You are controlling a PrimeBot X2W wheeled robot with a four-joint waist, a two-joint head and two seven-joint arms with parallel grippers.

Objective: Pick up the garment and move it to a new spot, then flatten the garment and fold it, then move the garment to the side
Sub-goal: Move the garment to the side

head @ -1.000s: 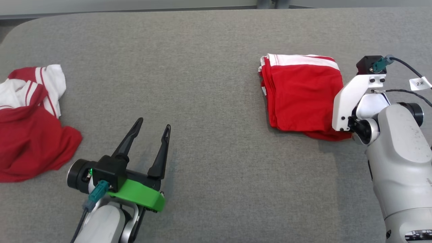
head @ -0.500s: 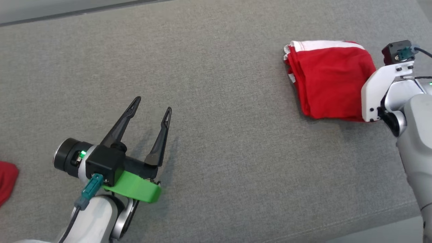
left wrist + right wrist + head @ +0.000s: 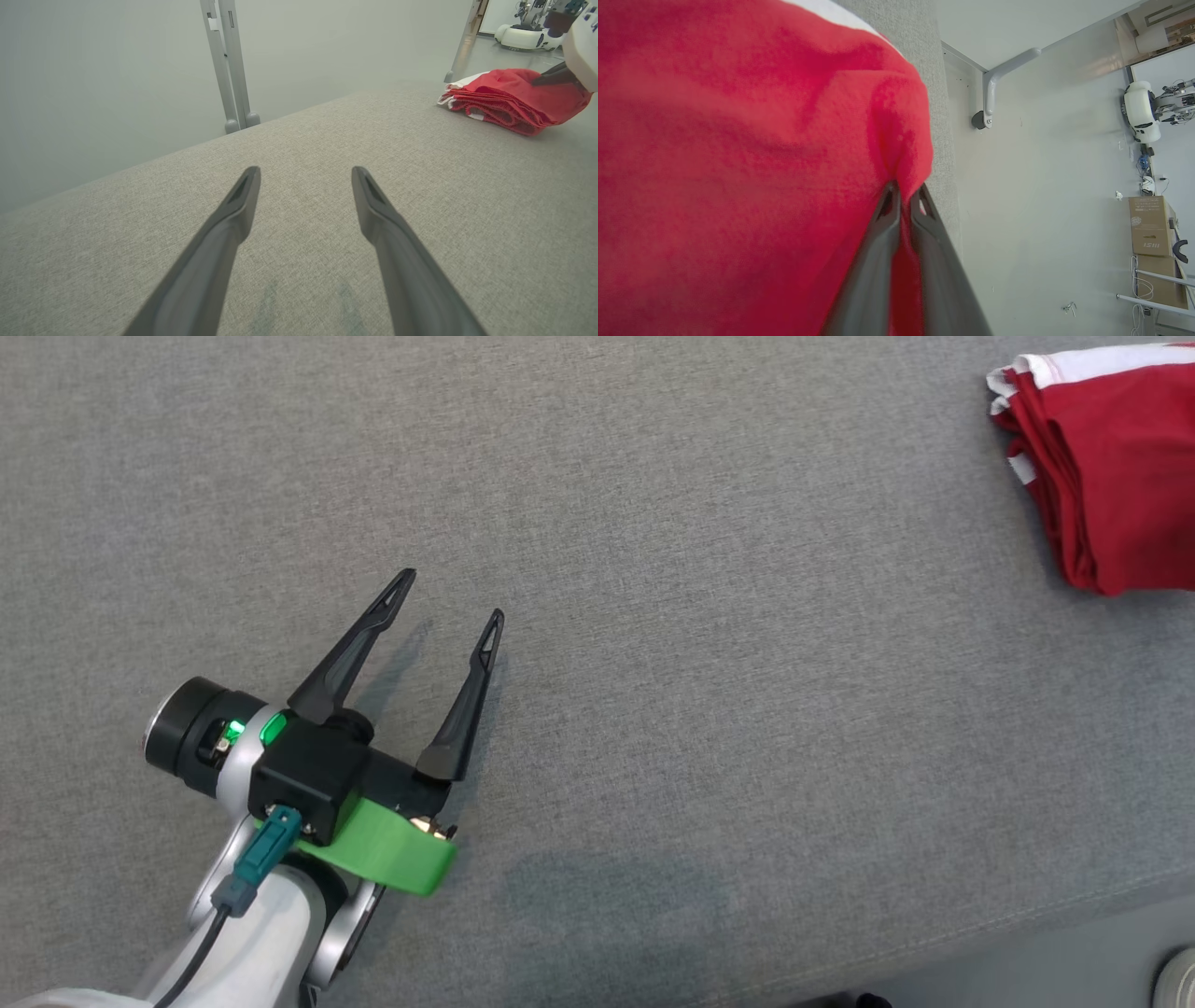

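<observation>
The garment [image 3: 1111, 457] is a folded red piece with a white band, lying at the far right of the grey table [image 3: 653, 569] in the head view. In the left wrist view the garment [image 3: 509, 98] lies at the upper right, with a dark finger of the other arm on its far side. My right gripper [image 3: 903, 193] is shut on a pinch of the garment [image 3: 738, 163] near the table's edge. My left gripper [image 3: 448, 597] hovers open over bare cloth at the lower left, far from the garment; in its own view the left gripper [image 3: 306, 175] holds nothing.
The table's near edge [image 3: 1027, 915] runs across the lower right of the head view, with floor beyond. Past the table stand a grey frame post [image 3: 229, 65], a caster leg [image 3: 990, 93], cardboard boxes [image 3: 1150, 224] and another robot [image 3: 1143, 112].
The head camera has tipped down, and the right arm carried the folded garment to the upper right corner and left that view. The left gripper stays open.
</observation>
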